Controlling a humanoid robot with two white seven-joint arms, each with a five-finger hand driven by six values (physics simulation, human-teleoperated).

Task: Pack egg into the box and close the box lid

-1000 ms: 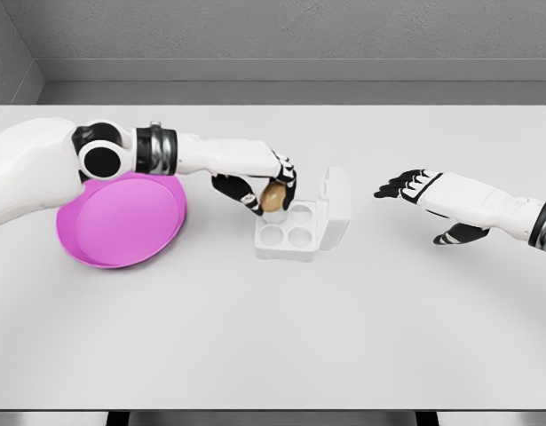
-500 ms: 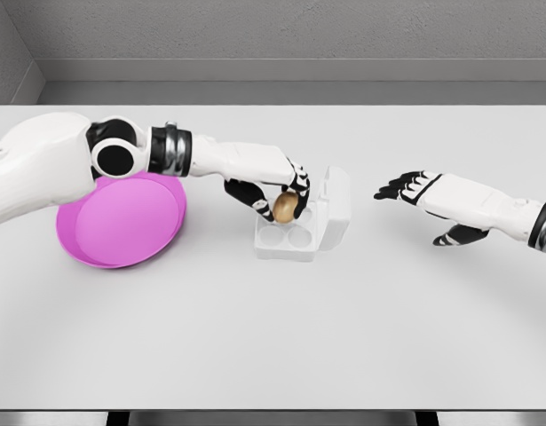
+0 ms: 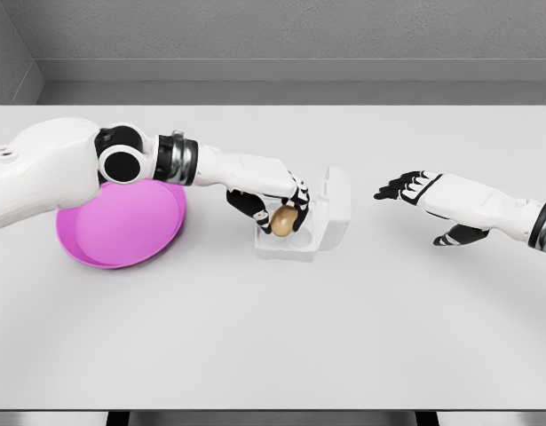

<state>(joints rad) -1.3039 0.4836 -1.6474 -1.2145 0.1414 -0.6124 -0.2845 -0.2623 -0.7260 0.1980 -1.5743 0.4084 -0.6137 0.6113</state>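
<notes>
Lowered since before, left robot hand (image 3: pixel 274 206) stays clamped on the egg (image 3: pixel 284 220) inside the box (image 3: pixel 319 232).

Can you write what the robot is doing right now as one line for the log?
left hand: holding egg over open box | right hand: open, idle | lid: up
</notes>
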